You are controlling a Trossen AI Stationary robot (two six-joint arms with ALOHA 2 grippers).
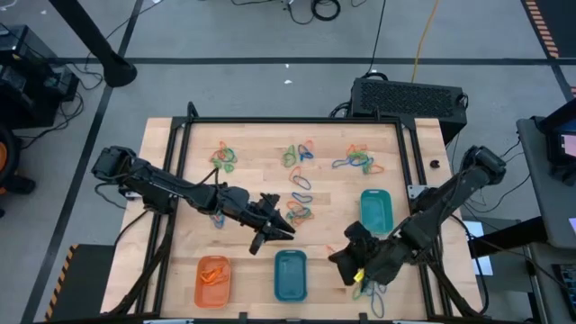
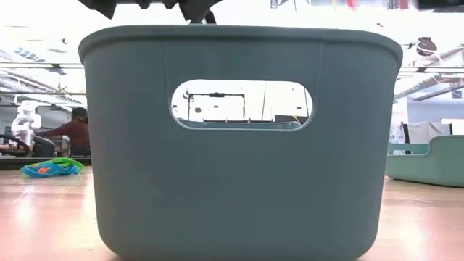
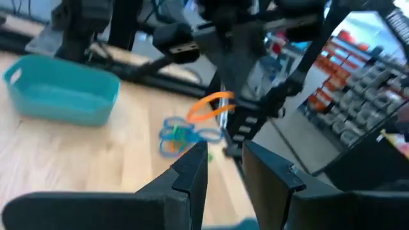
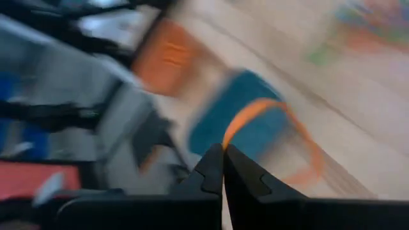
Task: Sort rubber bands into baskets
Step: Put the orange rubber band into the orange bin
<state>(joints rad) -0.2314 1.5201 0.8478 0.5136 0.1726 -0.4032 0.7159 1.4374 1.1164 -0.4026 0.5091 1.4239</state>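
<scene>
One camera looks straight down on the pale wooden desk (image 1: 270, 193); another sits at desk height, pressed against a grey-teal plastic basket (image 2: 239, 145).

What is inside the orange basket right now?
From above, the orange basket holds a few orange bands lying in a loose tangle on its floor. How many cannot be told, since they overlap and match the basket's colour. No blue or green band shows in it.

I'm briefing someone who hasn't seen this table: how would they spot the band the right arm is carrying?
Start at the table's near side, a little right of the middle, where the right claw sits beside the middle basket. Its fingers are pinched shut on an orange rubber band dangling clear of the wood. It is the only band off the table.
</scene>
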